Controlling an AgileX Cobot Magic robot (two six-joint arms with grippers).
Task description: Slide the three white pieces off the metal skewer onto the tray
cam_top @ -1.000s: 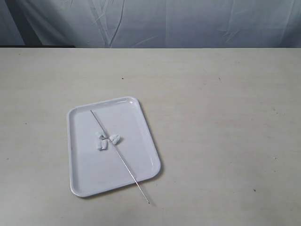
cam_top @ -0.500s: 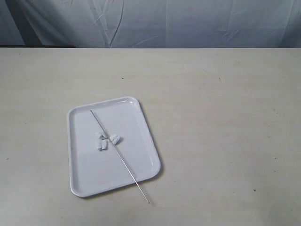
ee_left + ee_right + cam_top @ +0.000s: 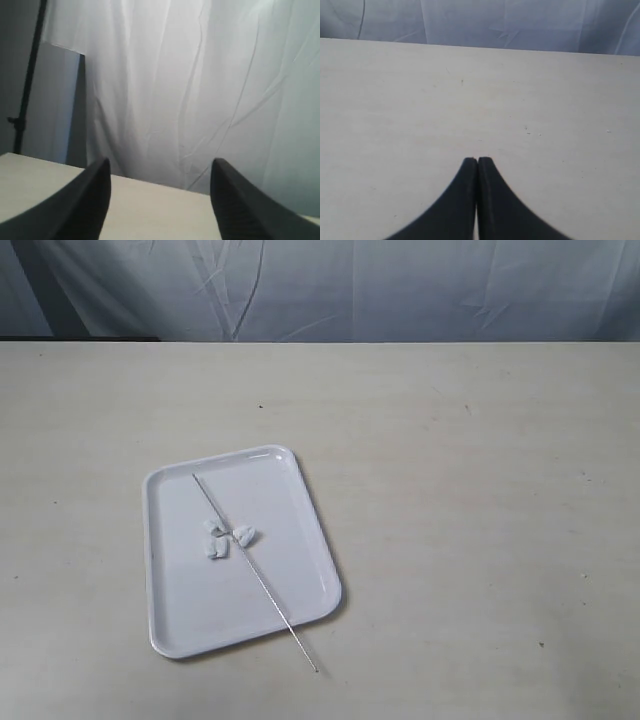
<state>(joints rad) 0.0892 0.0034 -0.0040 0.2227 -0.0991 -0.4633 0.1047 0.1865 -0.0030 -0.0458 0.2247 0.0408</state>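
In the exterior view the glossy white tray [image 3: 180, 620] lies on the table left of centre. The thin metal skewer [image 3: 270, 595] rests slantwise across it, one end near the far left corner, the other past the near rim onto the table. Three white pieces [image 3: 228, 537] sit clustered around the skewer near the tray's middle; whether the rod runs through them I cannot tell. Neither arm appears in the exterior view. My left gripper [image 3: 159, 172] is open, with only table and curtain between its dark fingers [image 3: 85, 205]. My right gripper [image 3: 478, 161] is shut on nothing above bare table.
A pale beige table [image 3: 470, 500] spreads around the tray. A wrinkled white-grey curtain [image 3: 380, 285] hangs along the far edge. A black stand pole [image 3: 27, 75] shows at the side in the left wrist view.
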